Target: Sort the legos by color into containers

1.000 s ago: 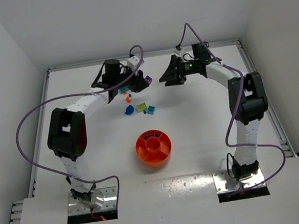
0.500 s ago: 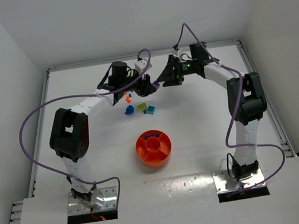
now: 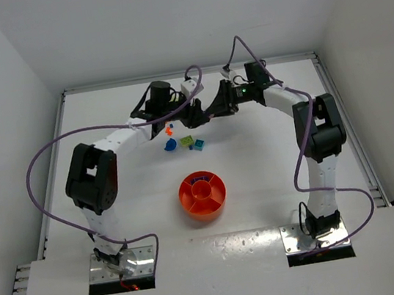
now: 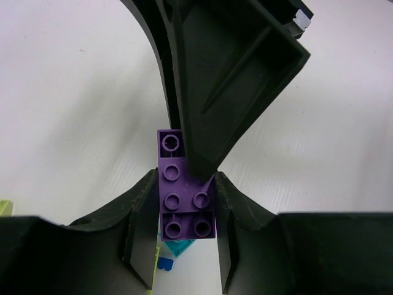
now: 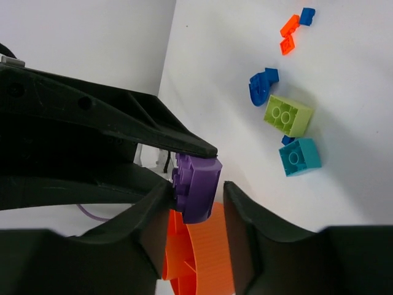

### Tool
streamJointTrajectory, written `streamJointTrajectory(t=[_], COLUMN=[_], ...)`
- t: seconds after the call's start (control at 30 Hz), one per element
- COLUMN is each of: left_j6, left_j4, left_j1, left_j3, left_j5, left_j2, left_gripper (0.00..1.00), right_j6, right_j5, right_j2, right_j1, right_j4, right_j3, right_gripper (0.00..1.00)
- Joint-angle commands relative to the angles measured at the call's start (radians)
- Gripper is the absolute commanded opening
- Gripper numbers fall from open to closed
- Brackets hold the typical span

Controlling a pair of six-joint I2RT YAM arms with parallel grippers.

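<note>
Left pincer nearer brick (image 4: 184,196) (tip-to-tip)

One purple plastic brick (image 5: 198,184), two lime bricks (image 5: 287,115), one teal brick (image 5: 299,157), two orange pieces (image 5: 290,24) (image 5: 286,45), three blue pieces (image 5: 261,86) (image 5: 307,15) (image 5: 287,140); one round orange tray (image 5: 206,258).

A robotics lab cell: plain white walls (image 3: 163,19) boxing in a white table (image 3: 257,153)

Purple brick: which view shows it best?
Left wrist: the purple brick faces the camera, studs showing, clamped in the left gripper. Right wrist shows it side-on between the fingers of the right gripper. Top external hides it where both grippers meet.
</note>
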Motion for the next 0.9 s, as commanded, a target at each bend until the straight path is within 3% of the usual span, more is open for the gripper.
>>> streamJointTrajectory(t=[0.0, 0.1, 0.13, 0.17, 0.3, 0.37, 0.4, 0.53, 0.7, 0.87], left_j6=[0.001, 0.001, 0.01, 0.01, 0.019, -0.017, -0.049, -0.149, -0.362, -0.447], left_j4=[0.046, 0.046, 0.046, 0.032, 0.014, 0.003, 0.003, -0.028, 0.0, -0.156], left_j1=[-0.014, -0.023, -0.023, -0.023, -0.023, 0.003, 0.05, 0.205, 0.368, 0.457], left_j3=[0.007, 0.007, 0.007, 0.007, -0.016, -0.04, -0.056, -0.076, -0.11, -0.011], left_j5=[0.031, 0.031, 0.031, 0.031, 0.01, -0.001, 0.009, 0.176, 0.115, 0.03], left_j2=[-0.064, -0.064, -0.064, -0.064, -0.084, -0.11, -0.129, -0.153, -0.138, -0.008], left_gripper=[0.22, 0.28, 0.41, 0.46, 0.62, 0.84, 0.98, 1.0, 1.0, 1.0], right_j6=[-0.003, -0.003, -0.003, -0.003, -0.07, -0.189, -0.416, -0.981, -1.121, -1.168], right_j5=[-0.038, -0.047, -0.047, -0.047, -0.033, -0.004, 0.011, 0.181, 0.194, 0.244], right_j2=[-0.002, -0.002, -0.002, -0.002, -0.025, -0.051, -0.06, -0.143, -0.25, -0.416], right_j1=[0.007, 0.007, 0.007, 0.007, -0.006, -0.016, -0.016, 0.003, 0.019, 0.12], right_j4=[0.062, 0.082, 0.082, 0.082, 0.065, -0.072, -0.263, -0.652, -0.745, -0.628], right_j3=[0.02, 0.011, 0.011, 0.011, 0.011, 0.052, 0.113, 0.206, 0.122, -0.039], right_gripper=[0.37, 0.26, 0.23, 0.16, 0.05, 0.04, 0.02, 0.01, 0.0, 0.0])
